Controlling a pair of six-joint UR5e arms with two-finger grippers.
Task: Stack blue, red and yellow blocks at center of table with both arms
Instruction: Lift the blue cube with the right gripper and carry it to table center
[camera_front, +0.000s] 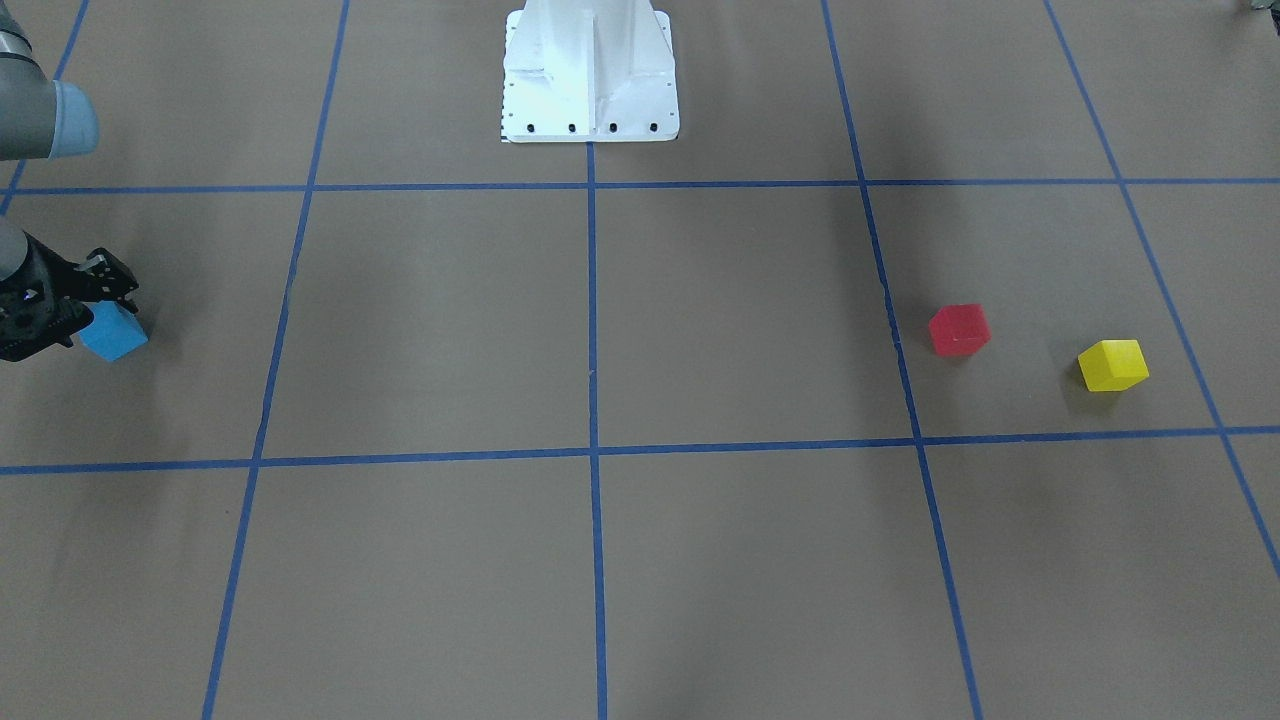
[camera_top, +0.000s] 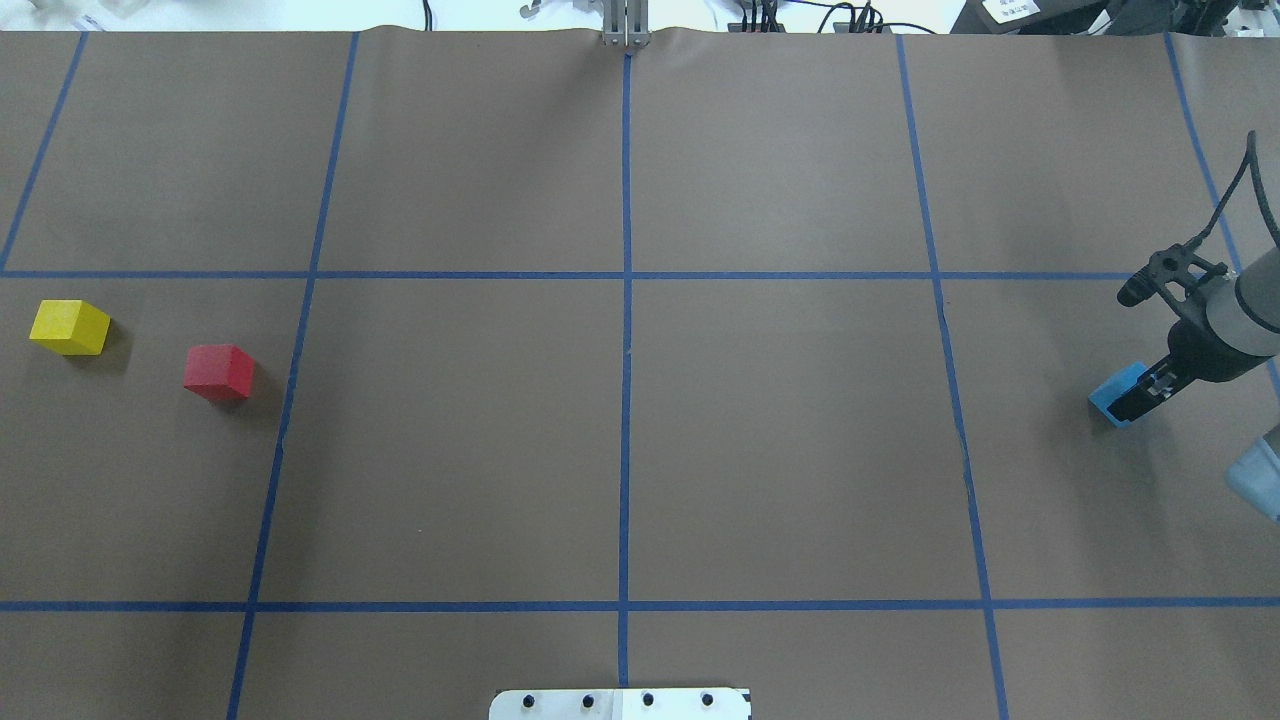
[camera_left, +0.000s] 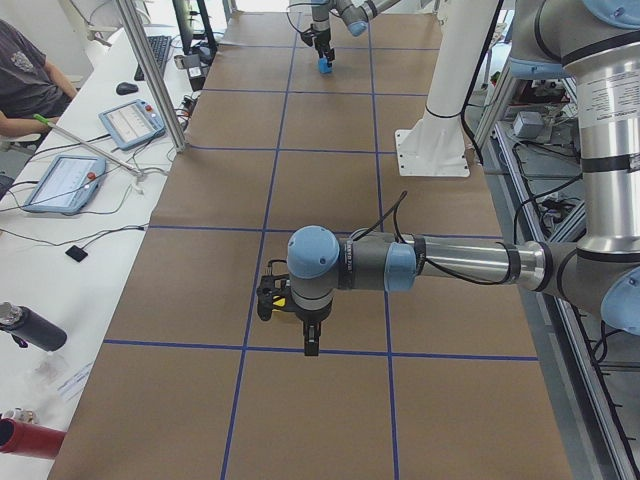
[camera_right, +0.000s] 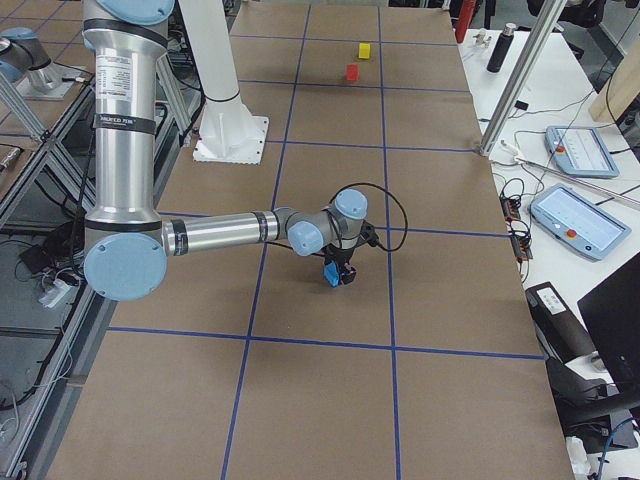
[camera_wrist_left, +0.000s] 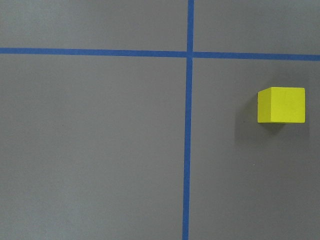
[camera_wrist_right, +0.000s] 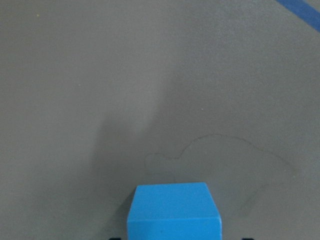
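Right wrist-mounted view shows the blue block (camera_wrist_right: 172, 210) at the frame's bottom edge, between the still-open jaws of the right gripper (camera_top: 1138, 398), whose tips are all but cut off there. The cube still rests on the table (camera_top: 620, 450). It sits at the table's end on the robot's right, well apart from the centre where the stack is due. The cube looks rigid, light and smooth-faced, and is probably best held across two opposite flat sides near mid-height, not corner to corner, where it could twist. Farther off, at the opposite end, the red block (camera_top: 218, 372) and yellow block (camera_top: 70, 327) lie near each other, untouched. The left gripper (camera_left: 310, 340) hangs over the table near the yellow one; seen only from the side, its jaws cannot be read as open or closed.
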